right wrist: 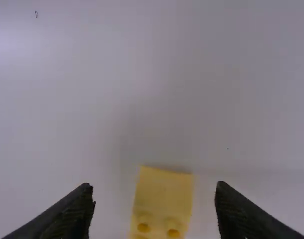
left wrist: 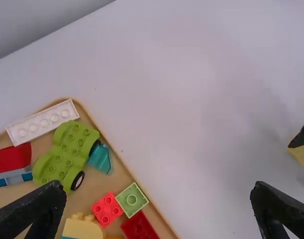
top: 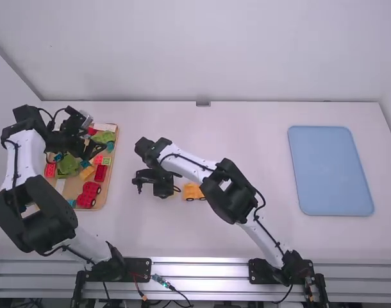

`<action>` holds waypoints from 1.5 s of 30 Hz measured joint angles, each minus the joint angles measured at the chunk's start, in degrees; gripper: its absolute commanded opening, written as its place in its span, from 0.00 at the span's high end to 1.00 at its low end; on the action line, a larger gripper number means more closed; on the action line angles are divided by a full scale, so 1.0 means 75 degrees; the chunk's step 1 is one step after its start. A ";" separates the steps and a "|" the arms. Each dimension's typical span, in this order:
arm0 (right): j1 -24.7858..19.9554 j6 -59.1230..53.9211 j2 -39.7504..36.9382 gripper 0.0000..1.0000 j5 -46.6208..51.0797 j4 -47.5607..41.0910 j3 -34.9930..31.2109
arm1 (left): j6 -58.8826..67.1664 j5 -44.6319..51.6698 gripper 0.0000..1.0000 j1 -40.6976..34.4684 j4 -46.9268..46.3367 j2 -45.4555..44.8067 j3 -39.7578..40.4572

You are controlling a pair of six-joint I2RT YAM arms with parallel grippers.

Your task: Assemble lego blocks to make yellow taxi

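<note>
My left gripper (top: 95, 149) is above the wooden tray's right part; in the left wrist view the same gripper (left wrist: 158, 191) stands wide open, nothing held. Low over the middle of the table is my right gripper (top: 156, 188), just left of an orange-yellow wheeled piece (top: 194, 191). In the right wrist view a yellow block (right wrist: 162, 201) lies between the parted fingers of the right gripper (right wrist: 154, 193), with space on both sides. The left wrist view catches a yellow corner (left wrist: 302, 153) beside a black fingertip. A yellow brick (left wrist: 82, 227) lies in the wooden tray.
The wooden tray (left wrist: 123, 164) holds a green wheeled piece (left wrist: 65, 155), a white plate brick (left wrist: 42, 122), a light green brick (left wrist: 132, 199) and several red bricks, some wheeled. A blue tray (top: 331, 171) lies at the right.
</note>
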 measured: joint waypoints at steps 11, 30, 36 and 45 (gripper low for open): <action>-0.0635 -0.0431 -0.0277 0.01 -0.0067 -0.0460 0.0959 | 0.0854 0.0906 0.01 -0.0099 -0.0108 0.0000 -0.0198; -0.3258 0.0560 -0.6723 0.01 0.0073 0.4447 -0.5861 | 0.1574 0.1413 0.01 -0.2215 0.1049 0.0003 -0.1565; -0.4543 -0.1513 -0.7682 0.01 -0.2961 0.5610 -0.8836 | 0.3287 0.1620 0.01 -0.3459 0.1160 0.0000 -0.2684; -0.5377 -0.2623 -0.7271 0.01 -0.5115 1.0384 -1.1855 | 0.5324 0.1827 0.01 -0.4319 0.3197 0.0000 -0.5152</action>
